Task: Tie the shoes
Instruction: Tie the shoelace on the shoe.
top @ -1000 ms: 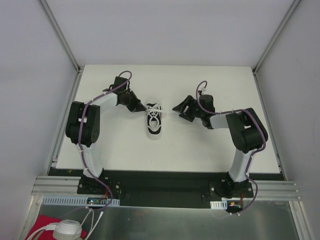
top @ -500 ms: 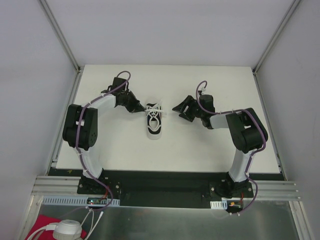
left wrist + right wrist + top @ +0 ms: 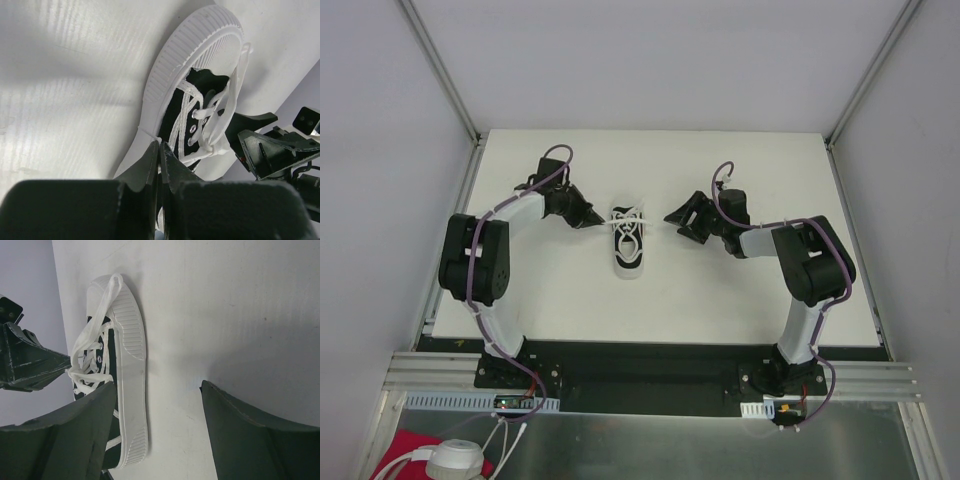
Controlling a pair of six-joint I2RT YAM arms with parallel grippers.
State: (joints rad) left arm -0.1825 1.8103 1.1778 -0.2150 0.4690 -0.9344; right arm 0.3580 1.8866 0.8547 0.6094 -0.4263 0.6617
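Black white-soled sneaker [image 3: 628, 250]: your left gripper [image 3: 594, 220], at its nine o'clock, is clenched, likely tensioning a thin white lace [image 3: 220, 115]. Your right gripper [image 3: 676, 222], at three, hangs released.

From above, I see the black sneaker [image 3: 629, 244] lying lengthwise near the middle of the white tabletop [image 3: 720, 300], with its white laces [image 3: 629, 217] crossed and looped over its far half. My left hand [image 3: 592, 218] sits just beside the sneaker's left side at the laced end with its fingers drawn together to a point, and from this height I cannot tell whether it is touching a lace. My right hand [image 3: 677, 222] is a little apart on the sneaker's other side, its jaws spread and aimed at that same laced end, nothing between them.
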